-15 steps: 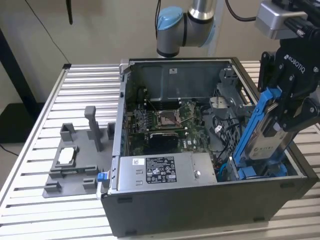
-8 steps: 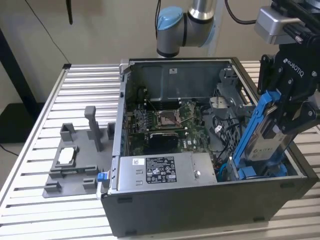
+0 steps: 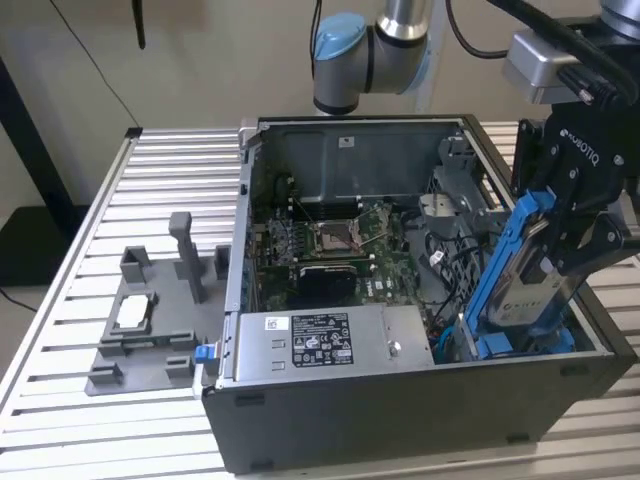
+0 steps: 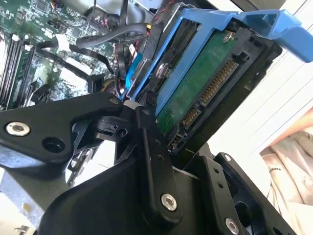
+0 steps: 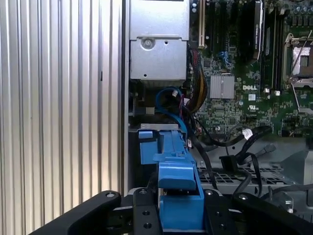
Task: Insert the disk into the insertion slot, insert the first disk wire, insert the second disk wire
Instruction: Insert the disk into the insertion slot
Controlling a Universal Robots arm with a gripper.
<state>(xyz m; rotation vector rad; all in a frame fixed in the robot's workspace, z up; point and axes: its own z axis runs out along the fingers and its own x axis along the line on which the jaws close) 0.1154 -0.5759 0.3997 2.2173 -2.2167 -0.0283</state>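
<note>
Inside computer case (image 3: 400, 430), past power-supply box (image 3: 320, 340) end: gripper (image 3: 550, 250) jaws clamped on disk (image 3: 508, 298), tilted, lower end down in case. I judge disk not seated yet; both wire steps undone.

exterior view | arm (image 3: 372, 45) cut off above | disk (image 3: 522, 295) partly behind jaws

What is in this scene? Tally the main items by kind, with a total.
disk in blue carrier: 1
gripper, shut on the disk: 1
computer case: 1
power-supply box: 1
motherboard: 1
grey fixture beside the case: 1
total: 6
</note>
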